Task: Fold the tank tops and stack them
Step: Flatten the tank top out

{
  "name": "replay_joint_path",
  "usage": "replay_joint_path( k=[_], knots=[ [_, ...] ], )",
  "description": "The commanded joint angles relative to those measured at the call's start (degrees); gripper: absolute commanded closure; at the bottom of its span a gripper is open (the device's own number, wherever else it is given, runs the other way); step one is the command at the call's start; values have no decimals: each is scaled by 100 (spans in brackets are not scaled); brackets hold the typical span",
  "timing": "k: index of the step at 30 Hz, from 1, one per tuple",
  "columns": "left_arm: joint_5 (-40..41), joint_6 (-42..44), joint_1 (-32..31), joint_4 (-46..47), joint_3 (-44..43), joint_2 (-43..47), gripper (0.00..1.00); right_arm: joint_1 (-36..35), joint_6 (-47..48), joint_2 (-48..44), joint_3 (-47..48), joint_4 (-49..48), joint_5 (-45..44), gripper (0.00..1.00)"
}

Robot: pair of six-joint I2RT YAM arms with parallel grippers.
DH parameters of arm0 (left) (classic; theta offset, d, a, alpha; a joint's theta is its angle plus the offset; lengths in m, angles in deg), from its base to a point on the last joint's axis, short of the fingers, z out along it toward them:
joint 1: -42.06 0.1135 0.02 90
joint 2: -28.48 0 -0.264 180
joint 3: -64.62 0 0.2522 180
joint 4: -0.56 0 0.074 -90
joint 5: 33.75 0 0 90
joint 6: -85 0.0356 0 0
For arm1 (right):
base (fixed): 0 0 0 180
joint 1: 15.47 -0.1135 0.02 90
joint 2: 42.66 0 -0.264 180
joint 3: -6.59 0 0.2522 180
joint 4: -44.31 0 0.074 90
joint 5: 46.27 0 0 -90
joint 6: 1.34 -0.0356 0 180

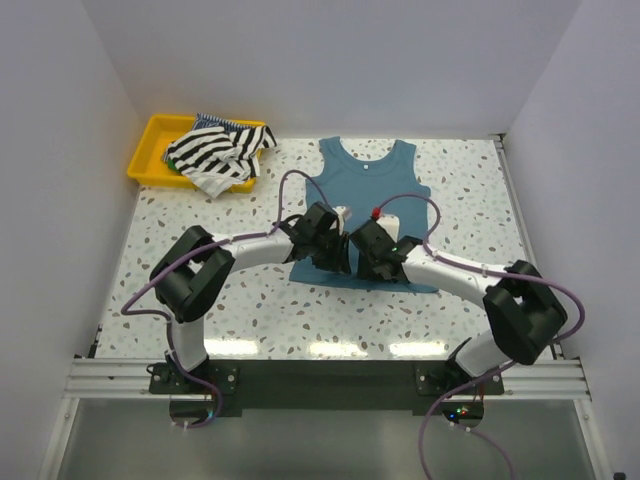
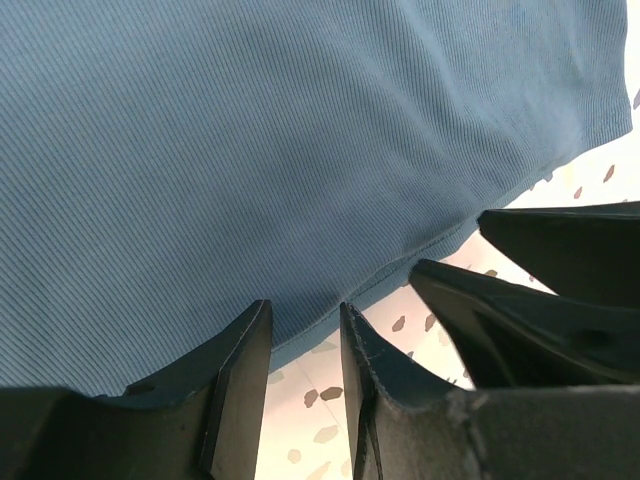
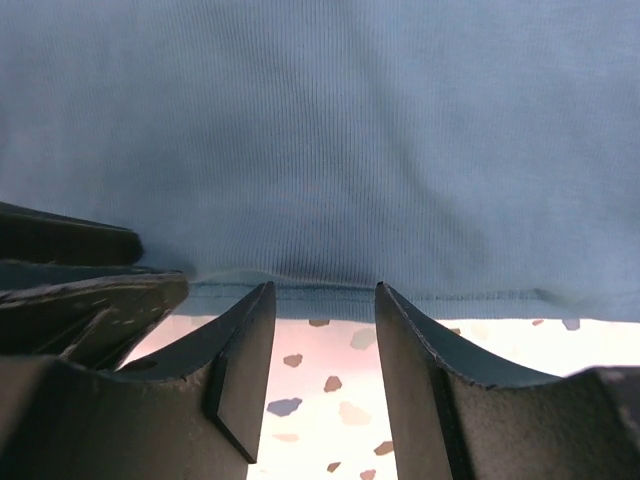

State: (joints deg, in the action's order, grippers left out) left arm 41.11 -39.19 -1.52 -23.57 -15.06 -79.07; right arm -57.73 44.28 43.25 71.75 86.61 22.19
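Both the left end effector and right end effector stand with jaws apart at the teal top's hem, so we should pinch both cloth layers evenly before lifting.

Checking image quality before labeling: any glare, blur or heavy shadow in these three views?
Top external: sharp, evenly lit, glare strips along the table near edge. Left wrist: teal tank top ribbing crisp; left hand fingers dark, low detail. Right wrist: cloth weave slightly softer, shadow on the hem just above the right hand.
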Motion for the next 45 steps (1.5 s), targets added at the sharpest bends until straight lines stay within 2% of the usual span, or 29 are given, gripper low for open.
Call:
replay_joint_path(
  k=[1,5,7,8,11,14,19,24,31,32,35,37,41,45],
  knots=[
    [89,150,7,9,-177,85,62,-46,158,285,81,-304,-210,51],
    [248,150,-2,-44,-238,59,62,-45,307,462,55,-375,-342,50],
    [283,150,15,-96,-308,24,63,-45,333,584,116,-340,-368,53],
    [292,159,15,-123,-335,15,63,-45,342,620,151,-296,-438,63],
    [310,167,15,-158,-396,-12,63,-54,386,568,239,-252,-422,78],
    [301,229,15,-211,-475,-47,63,-45,517,567,371,-77,-307,86],
    [239,291,15,-308,-616,-196,64,-37,720,462,556,266,69,89],
    [160,334,15,-316,-634,-214,63,-28,905,356,661,574,361,85],
    [99,414,15,-448,-721,-311,63,42,826,286,547,1075,150,69],
    [99,422,15,-474,-730,-328,63,42,808,251,538,1058,167,55],
    [125,484,15,-606,-783,-372,62,43,616,-46,380,961,116,35],
    [274,519,7,-729,-800,-407,60,77,536,-214,283,1022,-113,33],
    [388,625,7,-1046,-941,-557,61,314,264,-346,169,1190,-421,43],
    [590,598,15,-1116,-906,-434,62,780,184,-522,-252,1075,-412,47]
  ],
)
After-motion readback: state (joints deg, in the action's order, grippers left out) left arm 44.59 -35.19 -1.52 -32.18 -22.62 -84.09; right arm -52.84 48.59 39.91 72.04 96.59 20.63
